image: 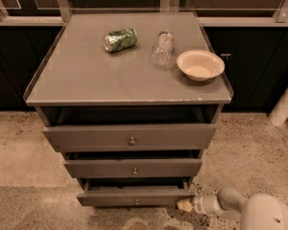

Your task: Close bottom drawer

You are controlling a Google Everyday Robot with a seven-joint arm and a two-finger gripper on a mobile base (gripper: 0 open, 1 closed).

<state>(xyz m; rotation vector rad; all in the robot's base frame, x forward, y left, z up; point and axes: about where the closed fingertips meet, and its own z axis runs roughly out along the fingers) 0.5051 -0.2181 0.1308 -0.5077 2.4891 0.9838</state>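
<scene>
Bottom drawer (134, 196) is seen pulled slightly out, lowest in the cabinet (110, 80), its front running left to right; the gripper (185, 205) is placed at its near right corner, and how far it is spread cannot be told

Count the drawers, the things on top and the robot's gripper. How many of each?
Drawers: 3 (top drawer, middle drawer, bottom drawer)
Green can: 1
Clear bottle: 1
Bowl: 1
Gripper: 1, low by the bottom drawer's right end
Total: 7
</scene>
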